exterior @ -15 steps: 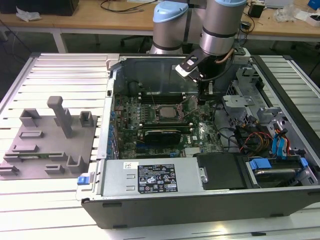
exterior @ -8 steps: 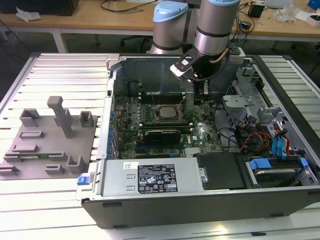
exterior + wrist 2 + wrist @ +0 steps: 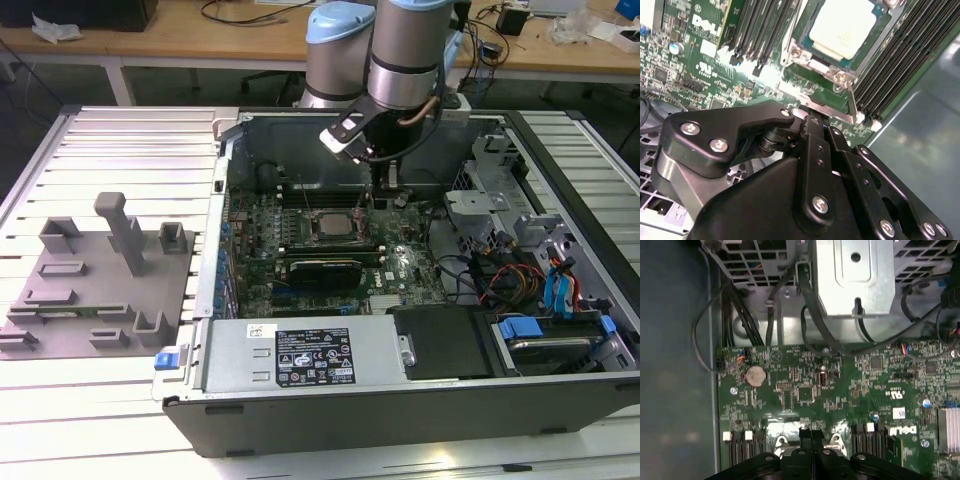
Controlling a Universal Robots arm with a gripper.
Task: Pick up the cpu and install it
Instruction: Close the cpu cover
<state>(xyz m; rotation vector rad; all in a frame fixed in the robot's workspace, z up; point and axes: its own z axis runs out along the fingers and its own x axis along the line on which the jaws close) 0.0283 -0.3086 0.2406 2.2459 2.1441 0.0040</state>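
Note:
The cpu (image 3: 842, 27), a square chip with a pale shiny top, lies flat in the motherboard socket, and a metal frame (image 3: 816, 65) surrounds it. In the exterior view the cpu (image 3: 333, 226) sits mid-board inside the open computer case. My gripper (image 3: 364, 206) hangs just to the exterior view's right of the socket, low over the board. Its two black fingers are pressed together, with their tips (image 3: 812, 121) at the socket frame's edge and nothing visible between them. In the first wrist view my gripper (image 3: 810, 434) is shut over the socket's metal edge.
Memory slots (image 3: 765, 35) flank the socket. A metal drive cage (image 3: 855, 275) and black cables (image 3: 740, 315) stand just to the exterior view's right of the board. The power supply (image 3: 300, 355) fills the left of the case front. A grey fixture block (image 3: 100, 280) lies on the slatted table at the exterior view's left.

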